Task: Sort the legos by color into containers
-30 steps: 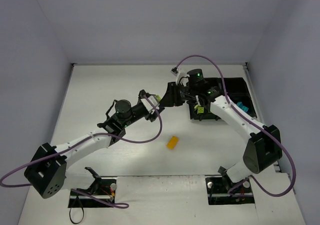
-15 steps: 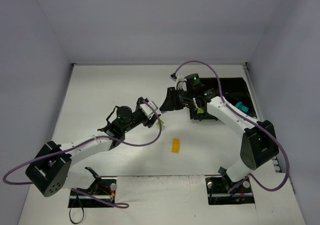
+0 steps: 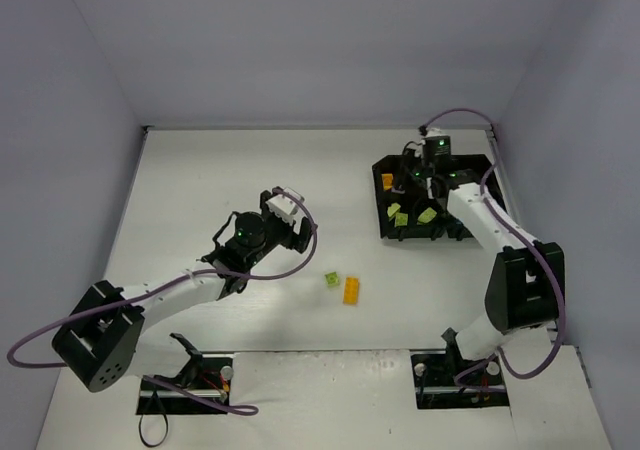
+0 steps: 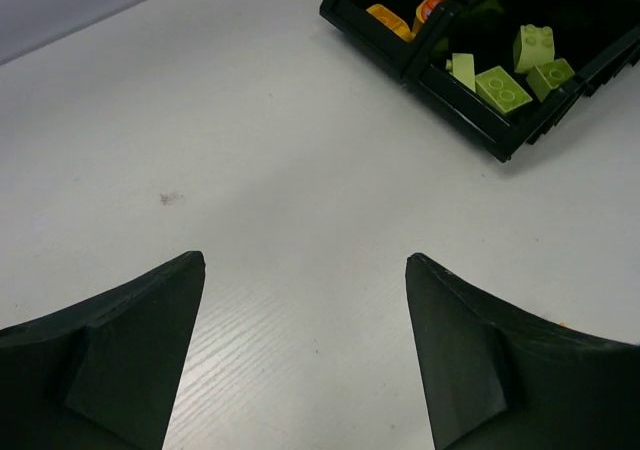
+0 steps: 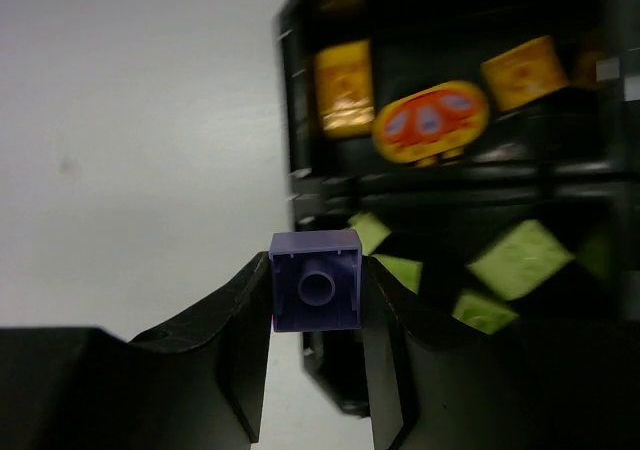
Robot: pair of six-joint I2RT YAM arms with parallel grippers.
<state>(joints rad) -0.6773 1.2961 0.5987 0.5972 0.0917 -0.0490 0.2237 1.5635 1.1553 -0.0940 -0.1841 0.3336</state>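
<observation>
One purple brick [image 5: 316,292] sits clamped between the fingers of the right gripper [image 5: 317,305]. One orange brick [image 3: 351,290] and one yellow-green brick [image 3: 331,281] lie loose at four o'clock from the left gripper [image 3: 292,238], whose fingers are spread.

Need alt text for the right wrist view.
The right end effector is shut on a purple lego brick by the edge of the black divided tray; orange bricks lie in one compartment, yellow-green bricks in the next.

White table [image 3: 200,190], pale lilac walls [image 3: 300,50]
</observation>
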